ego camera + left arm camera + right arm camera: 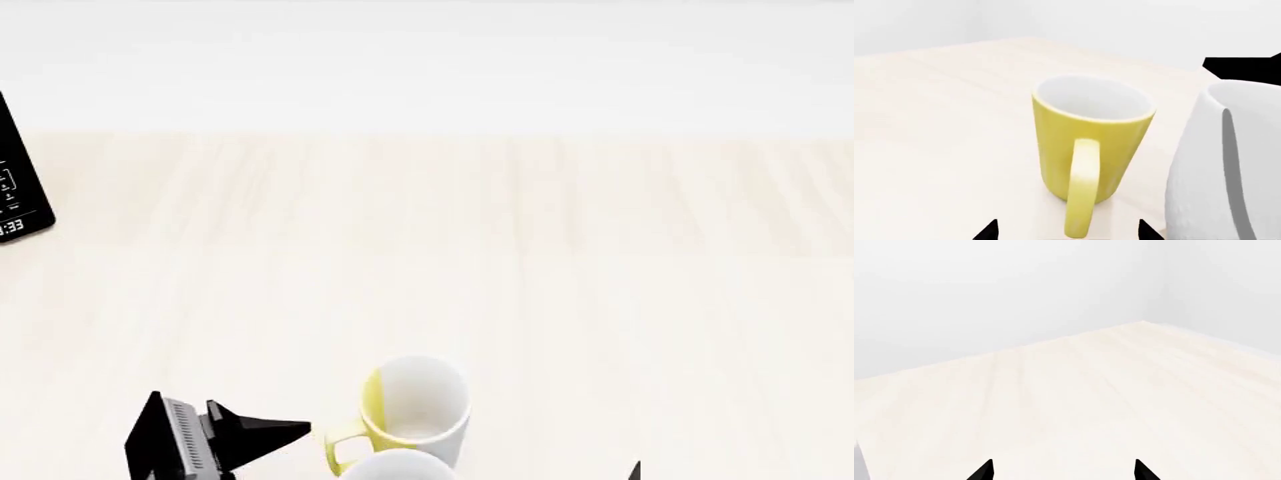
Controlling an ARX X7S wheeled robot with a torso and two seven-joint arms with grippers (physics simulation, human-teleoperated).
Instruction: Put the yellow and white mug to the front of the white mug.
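Observation:
The yellow and white mug (414, 405) stands upright near the table's front edge, its yellow handle (340, 445) pointing front-left. The white mug (398, 467) is right beside it on the near side, with only its rim showing. In the left wrist view the yellow side (1087, 145) faces me and the white mug (1227, 165) is close beside it. My left gripper (1067, 232) is open; the handle lies between its tips, untouched. It also shows in the head view (287, 438), left of the mug. My right gripper (1064, 471) is open and empty over bare table.
A black device with a display (20, 180) stands at the far left edge. The light wooden table (534, 250) stretches back to a white wall. A black shape (1247, 67) shows behind the white mug. A sliver of the right gripper (635, 470) shows at the bottom.

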